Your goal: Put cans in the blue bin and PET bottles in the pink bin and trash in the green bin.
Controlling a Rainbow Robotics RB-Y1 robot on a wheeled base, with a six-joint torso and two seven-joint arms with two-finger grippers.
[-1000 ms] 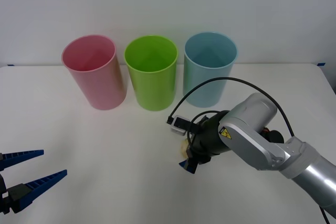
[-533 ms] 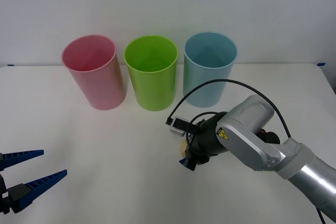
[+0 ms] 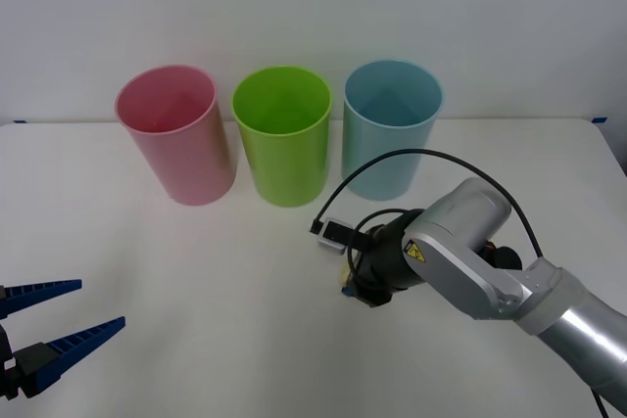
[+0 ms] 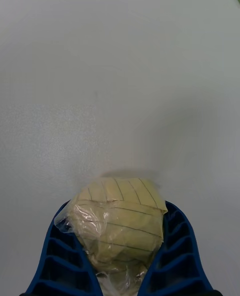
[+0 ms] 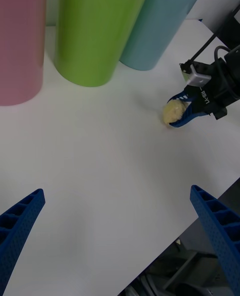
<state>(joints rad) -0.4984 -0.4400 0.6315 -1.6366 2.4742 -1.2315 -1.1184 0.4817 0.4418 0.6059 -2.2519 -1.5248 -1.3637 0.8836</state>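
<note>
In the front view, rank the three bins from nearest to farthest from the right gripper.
The right gripper is shut on the trash, low over the table.
1. The green bin, middle, and the blue bin, right: too close to call.
2. The pink bin, left: farthest.

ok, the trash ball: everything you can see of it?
The trash is a small pale-yellow crumpled wad of lined paper, partly in clear glossy film. It sits pinched between the right gripper's blue ribbed fingers, low over the white table, in front of the green bin and blue bin.
</note>
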